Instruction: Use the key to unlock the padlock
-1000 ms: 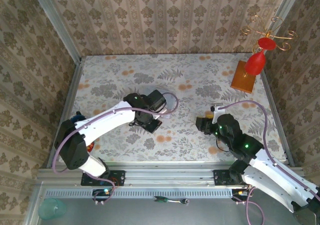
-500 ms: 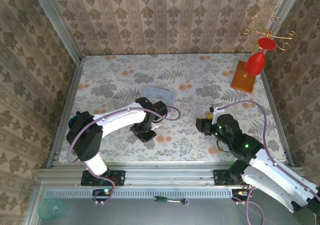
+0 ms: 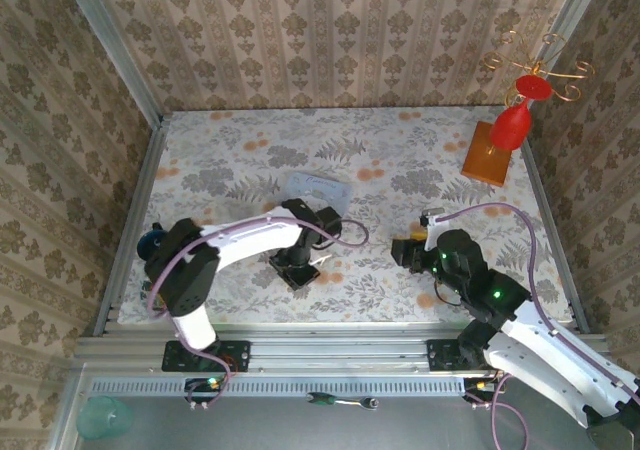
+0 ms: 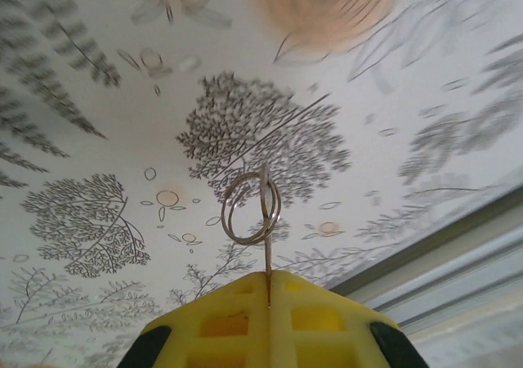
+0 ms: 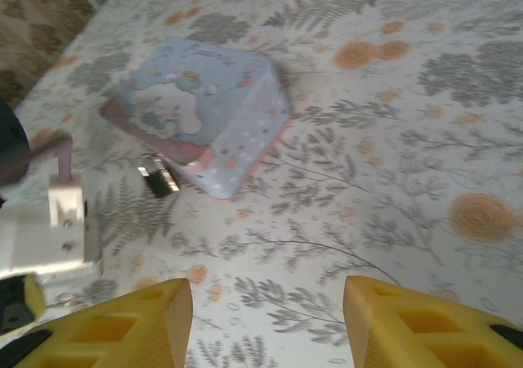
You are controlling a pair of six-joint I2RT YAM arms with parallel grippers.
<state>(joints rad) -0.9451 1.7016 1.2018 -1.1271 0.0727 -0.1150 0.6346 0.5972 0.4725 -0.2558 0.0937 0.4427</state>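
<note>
Your tiny dark-bodied padlock with a silvery shackle (image 5: 159, 179) lies on the flower-printed desk (image 5: 392, 155), just beside the pastel cartoon tin box (image 5: 204, 114). The left jaws are clamped tight on the thin metal key with its wire ring (image 4: 267, 258), ready for the keyhole. The right jaws stand half open and empty, facing the lock, probably to steady it.

We see that the left arm (image 3: 240, 242) has folded back toward its base over the last second. Its jaws have left the place above the tin box (image 3: 318, 188) and now stand over the surface (image 3: 420, 150) nearer to us. The box, covered before, now lies in plain view.
</note>
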